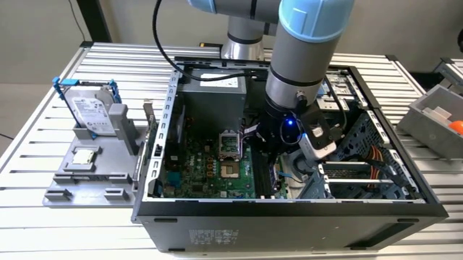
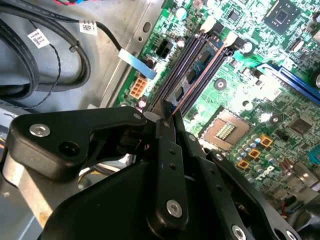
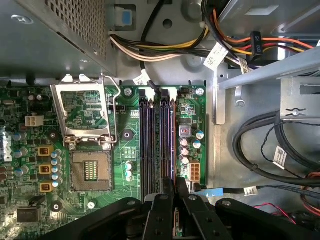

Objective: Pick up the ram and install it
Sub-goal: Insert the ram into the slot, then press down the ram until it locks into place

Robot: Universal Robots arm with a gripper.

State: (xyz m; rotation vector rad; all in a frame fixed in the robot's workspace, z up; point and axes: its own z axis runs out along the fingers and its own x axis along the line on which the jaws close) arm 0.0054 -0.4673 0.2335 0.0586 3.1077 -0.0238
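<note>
The ram (image 2: 200, 67) is a thin blue-green board with black chips. It stands on edge along the long black memory slots (image 3: 146, 145) of the green motherboard (image 1: 210, 168). My gripper (image 2: 168, 116) is low inside the open computer case (image 1: 289, 208), with its black fingers (image 3: 162, 205) pinched on the near end of the stick. In the first wrist view the ram (image 3: 173, 145) shows edge-on, running away from the gripper (image 3: 175, 187) at the slot nearest the power connector. In the exterior view the gripper (image 1: 269, 154) sits just above the slots.
An open CPU socket (image 3: 90, 170) lies beside the slots. Thick black cables (image 3: 280, 145) and a wire bundle (image 3: 165, 50) run along the case wall. Outside the case, a silver hard drive in a blue frame (image 1: 90, 108) stands on a grey holder (image 1: 87, 168). A grey bin (image 1: 437, 116) is at the exterior view's right.
</note>
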